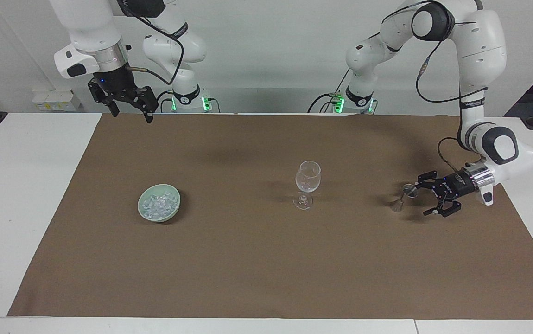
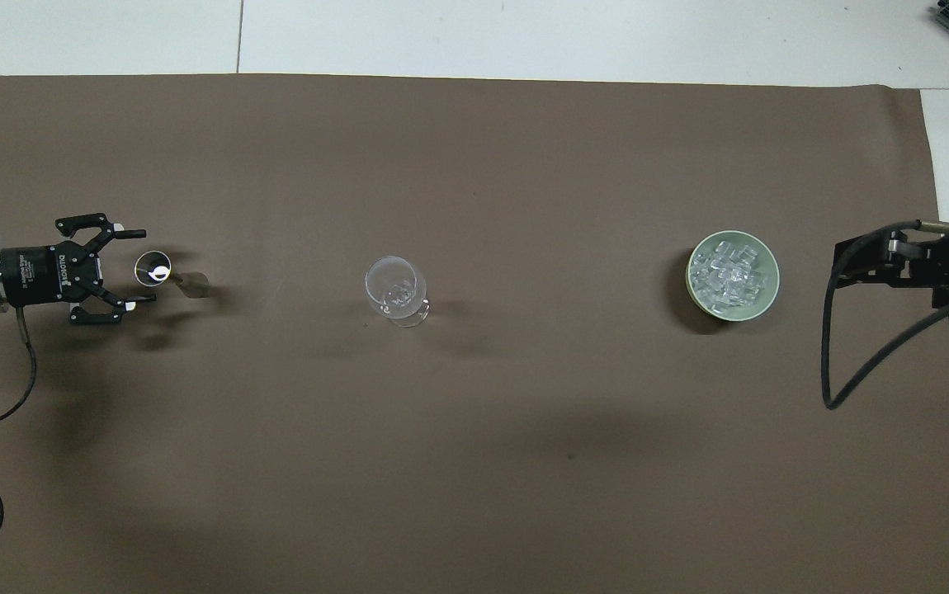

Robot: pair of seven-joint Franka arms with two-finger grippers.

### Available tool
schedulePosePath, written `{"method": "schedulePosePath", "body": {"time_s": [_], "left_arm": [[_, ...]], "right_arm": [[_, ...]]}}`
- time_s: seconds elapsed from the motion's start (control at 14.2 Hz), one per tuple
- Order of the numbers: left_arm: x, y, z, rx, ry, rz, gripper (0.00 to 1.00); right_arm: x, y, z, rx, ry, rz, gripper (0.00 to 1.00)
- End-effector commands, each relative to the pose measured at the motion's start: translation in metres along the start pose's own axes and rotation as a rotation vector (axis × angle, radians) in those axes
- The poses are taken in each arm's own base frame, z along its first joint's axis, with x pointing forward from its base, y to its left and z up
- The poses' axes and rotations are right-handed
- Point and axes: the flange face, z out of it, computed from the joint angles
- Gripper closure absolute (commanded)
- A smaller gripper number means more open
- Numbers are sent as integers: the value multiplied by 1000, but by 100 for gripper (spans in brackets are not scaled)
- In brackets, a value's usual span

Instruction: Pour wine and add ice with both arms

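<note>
**Left claw at the metal measure**

The right claw (image 1: 131, 112) hung spread and empty, off to one side of the pale green bowl (image 1: 159, 202) of glittering ice (image 1: 157, 203). A clear stemmed glass (image 1: 307, 184) stood mid-surface. The left claw (image 1: 422, 199), fingers apart, flanked the small metal jigger (image 1: 402, 196).

We see a white bench (image 1: 25, 195) covered mostly by a brown mat (image 1: 257, 260), a plain pale wall (image 1: 266, 51) rising at the robots' end, a white socket box (image 1: 55, 99) low on it, and soft shadows falling across the mat.
</note>
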Motion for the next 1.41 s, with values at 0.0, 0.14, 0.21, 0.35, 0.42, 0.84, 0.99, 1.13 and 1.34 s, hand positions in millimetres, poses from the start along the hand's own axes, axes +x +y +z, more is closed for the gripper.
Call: {"method": "schedulePosePath", "body": {"time_s": [0.0, 0.14, 0.21, 0.35, 0.42, 0.84, 0.99, 1.13, 1.34], "left_arm": [[-3, -7, 17, -7, -14, 34, 0], [-6, -8, 27, 3, -20, 35, 0], [-6, -12, 29, 1, -27, 27, 0], [-7, -13, 29, -1, -25, 25, 0], [-6, -14, 29, -1, -26, 23, 0], [-2, -17, 19, -11, -29, 11, 0], [-2, -17, 17, -13, -29, 9, 16], [-1, -18, 11, -18, -33, 6, 28], [-1, -18, 9, -21, -34, 6, 39]], "right_arm": [[0, 5, -1, -4, 4, -17, 0], [0, 5, -1, -4, 4, -17, 0], [0, 5, -1, -4, 4, -17, 0], [0, 5, -1, -4, 4, -17, 0], [0, 5, -1, -4, 4, -17, 0], [0, 5, -1, -4, 4, -17, 0], [0, 5, -1, -4, 4, -17, 0], [0, 5, -1, -4, 4, -17, 0], [0, 5, -1, -4, 4, -17, 0]]}}
